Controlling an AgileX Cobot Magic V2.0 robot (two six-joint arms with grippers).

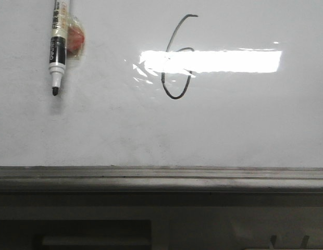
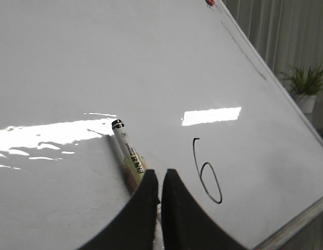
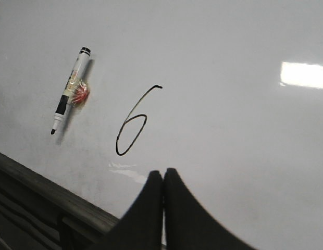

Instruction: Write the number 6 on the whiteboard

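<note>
We see no container here, only the whiteboard (image 1: pixel 245 130) with the number 6 (image 1: pixel 178 57) drawn near its middle, above the grey ledge (image 1: pixel 161 177) at its lower edge. The figure stands upright, its long axis running up the board, hook on top and loop at the base. A marker pen (image 1: pixel 58 47) sits well apart toward the board's left edge, tip down. The left tool (image 2: pixel 160 182) is slightly open and the right tool (image 3: pixel 162 179) is pressed together, both gripping nothing
</note>
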